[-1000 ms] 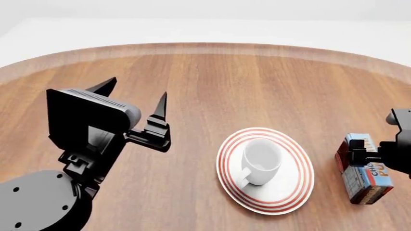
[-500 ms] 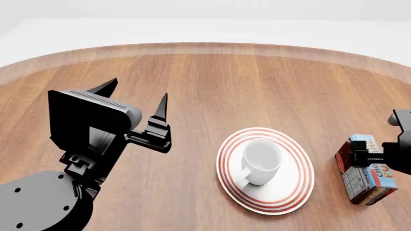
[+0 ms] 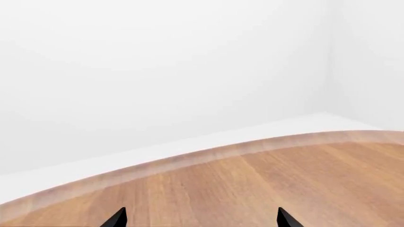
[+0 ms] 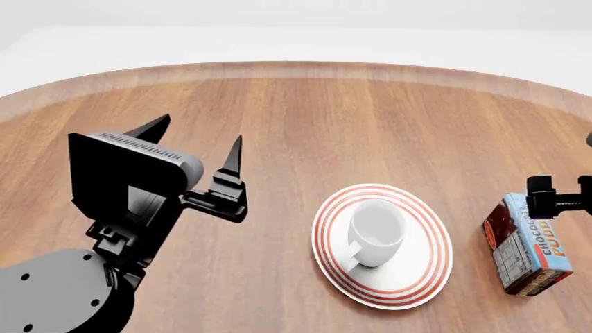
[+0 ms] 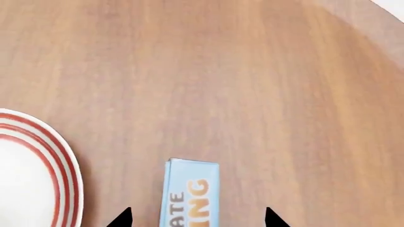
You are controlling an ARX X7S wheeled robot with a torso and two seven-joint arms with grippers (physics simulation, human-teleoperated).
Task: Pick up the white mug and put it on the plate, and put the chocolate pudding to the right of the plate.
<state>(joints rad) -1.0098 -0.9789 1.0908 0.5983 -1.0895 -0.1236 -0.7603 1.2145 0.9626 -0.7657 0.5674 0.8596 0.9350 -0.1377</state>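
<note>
A round wooden table [image 4: 306, 132] with a pale rim fills the scene, set against plain white walls and a white floor. On it, right of the middle in the head view, lies the plate [image 4: 421, 277], white with concentric red rings, and the white mug [image 4: 376, 232] stands upright inside it, its mouth open and showing nothing within, its loop handle turned toward the robot. Just beside the plate on its right, apart from it, the chocolate pudding [image 4: 525, 243] carton rests on the table with its light blue face and orange lettering turned up. The right gripper [image 4: 558, 198] hangs at the carton's far end near the view's edge; in the right wrist view its two dark fingertips [image 5: 123, 218] stand spread well apart on either side of the carton [image 5: 189, 194], clear of it, so the jaws are parted and hold nothing. A slice of the plate's ringed rim [image 5: 63, 179] shows in that view too. The left gripper [image 4: 196, 142] is raised over bare wood left of the plate, its pointed fingers wide apart and empty; the left wrist view shows only its two tips [image 3: 117, 218] against the table's edge [image 3: 189, 158] and the white wall.
</note>
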